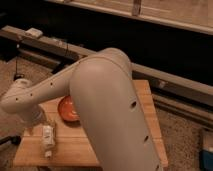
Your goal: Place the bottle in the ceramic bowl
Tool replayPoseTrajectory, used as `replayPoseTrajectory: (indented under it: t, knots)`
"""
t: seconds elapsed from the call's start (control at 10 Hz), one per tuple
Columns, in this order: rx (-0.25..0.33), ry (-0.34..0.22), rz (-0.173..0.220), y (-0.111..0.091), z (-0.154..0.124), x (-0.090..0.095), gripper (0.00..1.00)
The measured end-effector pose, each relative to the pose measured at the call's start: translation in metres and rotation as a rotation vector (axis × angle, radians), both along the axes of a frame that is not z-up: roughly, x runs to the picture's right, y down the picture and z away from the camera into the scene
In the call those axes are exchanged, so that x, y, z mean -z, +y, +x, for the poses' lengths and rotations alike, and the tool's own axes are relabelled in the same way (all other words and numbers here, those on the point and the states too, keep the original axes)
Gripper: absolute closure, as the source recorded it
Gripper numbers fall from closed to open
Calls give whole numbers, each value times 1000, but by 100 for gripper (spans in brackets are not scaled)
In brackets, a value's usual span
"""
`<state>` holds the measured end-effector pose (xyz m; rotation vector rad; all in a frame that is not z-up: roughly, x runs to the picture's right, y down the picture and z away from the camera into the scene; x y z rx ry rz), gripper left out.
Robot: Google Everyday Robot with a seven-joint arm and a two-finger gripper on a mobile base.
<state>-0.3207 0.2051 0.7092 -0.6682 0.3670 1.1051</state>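
There, gripper (42, 125) over bottle (47, 138) by the table (80, 147) edge — ceramic bowl (66, 109) beside.

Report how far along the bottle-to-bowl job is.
Done: nothing yet; the bottle lies on the wooden table, outside the ceramic bowl. In hand: the end effector sits by the bottle's far end, contact unclear. Left: grasp, lift, carry to the bowl, release.
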Motion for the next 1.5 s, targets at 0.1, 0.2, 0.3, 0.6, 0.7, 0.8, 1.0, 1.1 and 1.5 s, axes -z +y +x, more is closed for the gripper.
replayPoseTrajectory:
  t: [0.1, 0.2, 0.3, 0.6, 0.7, 0.8, 1.0, 1.1, 1.5]
  knots:
    - [11, 1, -6, 6, -2, -3, 35]
    - [18, 8, -16, 13, -3, -10, 35]
    - [27, 18, -34, 22, -2, -23, 35]
    - [41, 28, -71, 34, -5, -44, 35]
    - [44, 36, -81, 36, -5, -51, 35]
    - [44, 44, -93, 38, -3, -58, 35]
    - [51, 49, -104, 42, -6, -67, 35]
    - [53, 50, -109, 42, -6, -69, 35]
    - [46, 1, -122, 33, -11, -68, 68]
